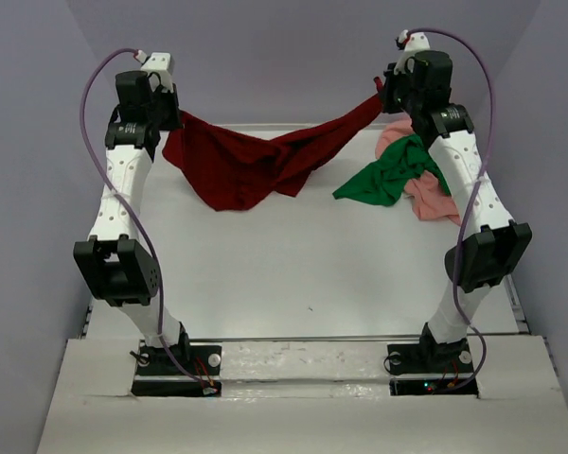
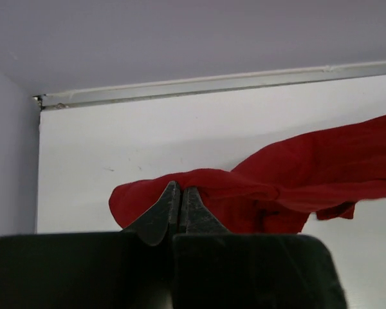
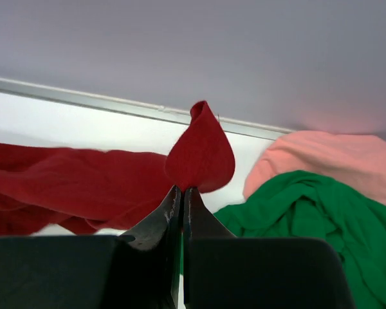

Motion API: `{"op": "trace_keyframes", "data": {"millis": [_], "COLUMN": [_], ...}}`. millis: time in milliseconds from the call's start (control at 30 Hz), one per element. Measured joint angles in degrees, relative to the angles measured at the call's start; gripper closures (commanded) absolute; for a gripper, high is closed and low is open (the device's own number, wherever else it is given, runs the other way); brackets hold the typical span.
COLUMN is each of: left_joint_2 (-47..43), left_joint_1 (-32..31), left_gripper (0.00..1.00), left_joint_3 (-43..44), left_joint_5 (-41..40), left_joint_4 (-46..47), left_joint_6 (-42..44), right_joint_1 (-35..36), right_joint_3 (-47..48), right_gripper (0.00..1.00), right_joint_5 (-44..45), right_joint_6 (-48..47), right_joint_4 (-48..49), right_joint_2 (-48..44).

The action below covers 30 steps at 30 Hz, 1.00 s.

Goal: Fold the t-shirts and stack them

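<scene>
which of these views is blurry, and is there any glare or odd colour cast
Top external: even soft light, no glare, hardly any shadow on the table. Left wrist: the left tool is blurred up close, the red shirt sharper. Right wrist: same blur on the right tool; a pink glow on the wall above the pink shirt.
</scene>
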Motion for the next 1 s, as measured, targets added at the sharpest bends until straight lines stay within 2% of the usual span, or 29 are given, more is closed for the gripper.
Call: {"op": "trace_keyframes", "data": {"millis": [367,533,800,1000], "left_joint_2": [0.0,-4.1,-11.1,-21.1], "left_joint_1": [5.0,5.4,5.3,5.3], "left_gripper": [1.00,1.00,1.00,1.00], "left_joint_3": [8.0,9.2,20.5,25.3], "left_joint_5": [-4.9,-5.6,-3.3,-2.1], "left_joint_4": [-1.9,-2.6,-8.5,-10.8], "left_joint_6": [-0.7,-1.6,-4.1,-5.9], "right_joint_1": [-8.4,-9.7,-9.6,-9.6], "right_joint_3": [2.4,5.2,12.9,14.5], "right_gripper": [1.00,1.00,1.00,1.00], "right_joint_5": [-1.7,-1.9,-4.8,-7.1], "right_joint_6": [2.2,3.1,5.5,7.6], "right_joint_4": [-2.8,-3.3,-7.2,-9.6], "right_joint_2": [-0.1,-1.2,-8.7,-20.3]}}
